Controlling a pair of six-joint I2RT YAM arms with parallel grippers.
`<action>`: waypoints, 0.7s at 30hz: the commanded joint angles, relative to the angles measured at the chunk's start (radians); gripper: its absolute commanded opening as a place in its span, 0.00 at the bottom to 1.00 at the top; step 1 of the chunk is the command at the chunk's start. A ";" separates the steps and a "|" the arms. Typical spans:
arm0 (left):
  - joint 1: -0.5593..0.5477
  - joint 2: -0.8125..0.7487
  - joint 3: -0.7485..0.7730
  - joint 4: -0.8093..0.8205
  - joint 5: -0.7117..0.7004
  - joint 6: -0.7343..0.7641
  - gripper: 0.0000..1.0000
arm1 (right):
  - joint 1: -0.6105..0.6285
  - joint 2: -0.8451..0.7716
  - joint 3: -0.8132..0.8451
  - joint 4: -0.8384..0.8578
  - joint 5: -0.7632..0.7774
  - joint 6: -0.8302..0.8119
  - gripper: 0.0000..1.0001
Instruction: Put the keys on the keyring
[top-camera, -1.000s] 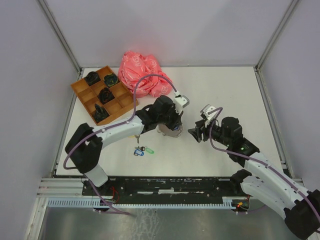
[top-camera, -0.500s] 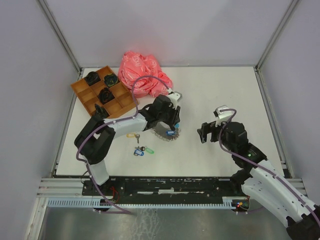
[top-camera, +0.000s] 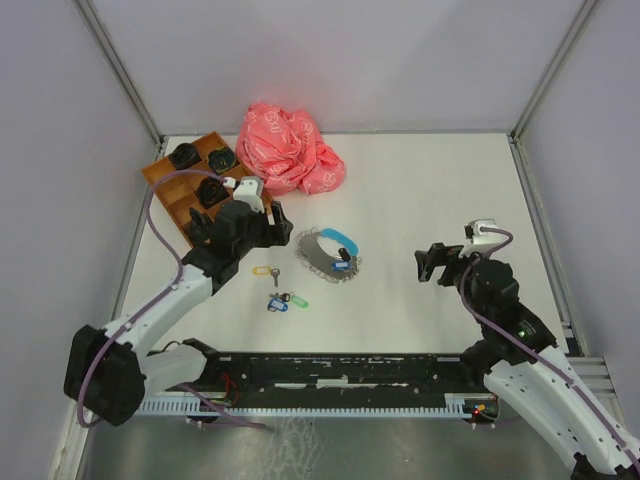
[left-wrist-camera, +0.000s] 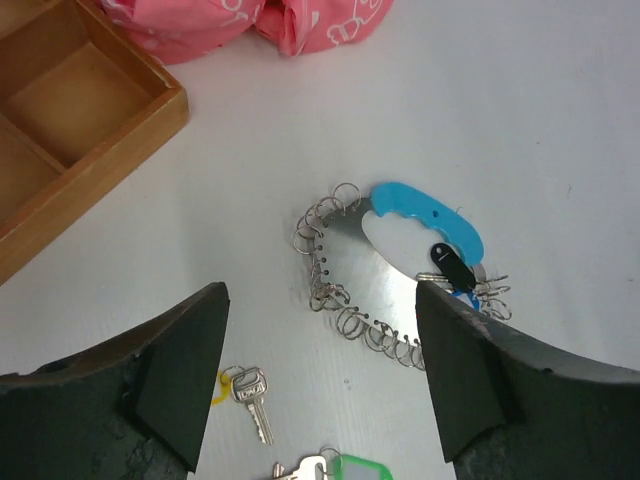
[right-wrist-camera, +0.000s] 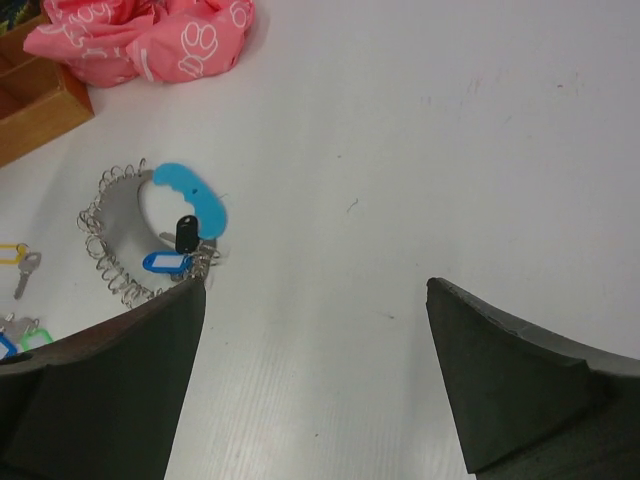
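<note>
The keyring (top-camera: 322, 254), a silvery loop of small rings with a light blue segment (left-wrist-camera: 425, 209), lies flat on the table. A black-tagged key (left-wrist-camera: 452, 265) and a blue-tagged key (right-wrist-camera: 165, 262) rest at its right end, among its rings. A yellow-tagged key (top-camera: 264, 270) lies loose to its left. Green- and blue-tagged keys (top-camera: 284, 301) lie loose nearer the front edge. My left gripper (top-camera: 279, 226) hangs open just left of the keyring, holding nothing. My right gripper (top-camera: 432, 263) is open and empty, well to the right of the keyring.
A crumpled pink bag (top-camera: 288, 150) lies at the back, behind the keyring. A wooden compartment tray (top-camera: 160, 186) with black objects in it stands at the back left, close behind my left wrist.
My left gripper has opened, let go of the keyring and drawn back to the left. My right gripper has opened and pulled away to the right. The keyring now lies flat.
</note>
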 joint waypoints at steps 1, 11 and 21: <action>0.010 -0.188 -0.029 -0.103 -0.087 -0.055 0.86 | 0.000 -0.034 0.079 -0.032 0.066 0.016 1.00; 0.012 -0.533 0.061 -0.318 -0.273 0.038 0.99 | -0.001 0.031 0.272 -0.198 0.113 -0.126 1.00; 0.017 -0.688 -0.045 -0.203 -0.235 0.131 0.99 | -0.001 0.046 0.304 -0.166 0.117 -0.178 1.00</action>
